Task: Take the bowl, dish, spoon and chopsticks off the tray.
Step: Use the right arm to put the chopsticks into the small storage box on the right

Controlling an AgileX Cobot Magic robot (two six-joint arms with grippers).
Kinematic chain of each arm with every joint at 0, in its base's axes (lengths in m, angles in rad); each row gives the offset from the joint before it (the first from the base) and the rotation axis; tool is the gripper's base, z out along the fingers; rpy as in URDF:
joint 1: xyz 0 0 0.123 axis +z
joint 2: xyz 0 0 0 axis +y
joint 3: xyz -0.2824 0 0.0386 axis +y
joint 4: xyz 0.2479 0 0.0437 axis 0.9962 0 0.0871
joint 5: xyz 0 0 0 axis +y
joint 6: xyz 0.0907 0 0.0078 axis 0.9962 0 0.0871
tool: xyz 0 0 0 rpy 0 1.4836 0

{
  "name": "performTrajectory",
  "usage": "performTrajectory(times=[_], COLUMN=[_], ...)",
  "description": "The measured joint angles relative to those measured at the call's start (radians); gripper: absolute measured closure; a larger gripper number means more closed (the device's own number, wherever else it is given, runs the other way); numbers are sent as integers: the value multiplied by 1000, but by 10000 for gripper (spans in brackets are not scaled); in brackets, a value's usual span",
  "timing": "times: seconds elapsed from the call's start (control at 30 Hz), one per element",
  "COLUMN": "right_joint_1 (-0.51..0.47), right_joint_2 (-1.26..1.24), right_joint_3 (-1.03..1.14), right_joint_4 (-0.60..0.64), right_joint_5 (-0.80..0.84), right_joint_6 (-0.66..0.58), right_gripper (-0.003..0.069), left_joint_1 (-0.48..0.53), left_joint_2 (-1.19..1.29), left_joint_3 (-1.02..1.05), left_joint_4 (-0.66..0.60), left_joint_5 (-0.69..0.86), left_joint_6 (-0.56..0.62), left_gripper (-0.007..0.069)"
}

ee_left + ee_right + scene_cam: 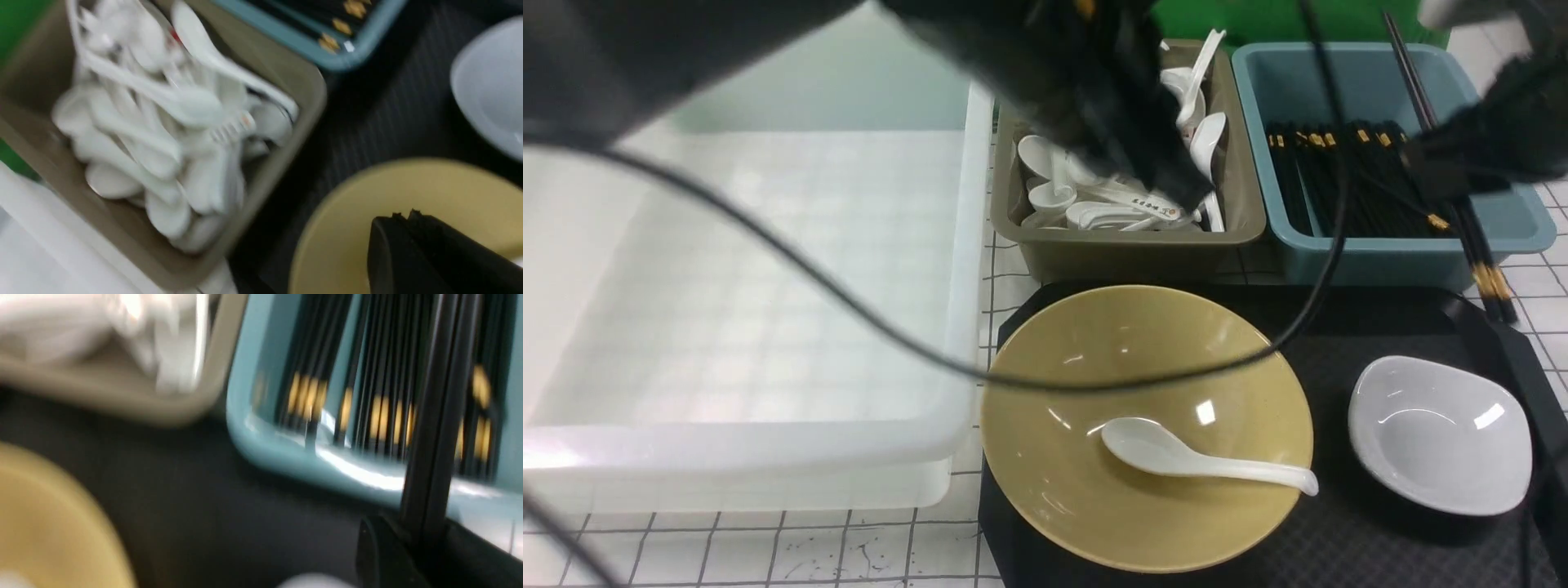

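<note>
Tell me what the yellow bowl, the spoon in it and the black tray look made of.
The bowl looks like glazed ceramic or melamine: glossy, with sharp light glints. The spoon seems white porcelain or melamine, equally glossy. The tray is probably plastic: matte black, with a moulded diamond texture.

Both arms are plain black, nothing fancy. The left arm (1045, 73) is one big dark blur with a tiny orange-yellow spot near the top. A thin black cable (849, 310) loops across in front. The right arm (1503, 122) has a pale grey bit up top. The left gripper (404, 216) has matte black wedge fingers (441, 253) with little nubs at the tips.
</note>
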Motion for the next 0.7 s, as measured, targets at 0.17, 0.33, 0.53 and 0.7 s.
performTrajectory(times=[0.17,0.33,0.53,0.7], right_joint_1=[-31,-71,-84,-84], right_joint_2=[175,370,516,575], right_joint_3=[-185,-399,-511,-524], right_joint_4=[0,-2,-8,-2], right_joint_5=[-42,-56,-77,-58], right_joint_6=[51,102,121,117], right_gripper=[495,495,495,445], left_joint_1=[14,81,108,108], left_joint_2=[92,177,207,195], left_joint_3=[-154,-210,-210,-210], left_joint_4=[22,-81,-142,-148], left_joint_5=[-4,-114,-172,-136], left_joint_6=[-14,-47,-46,-40], left_gripper=[639,639,639,639])
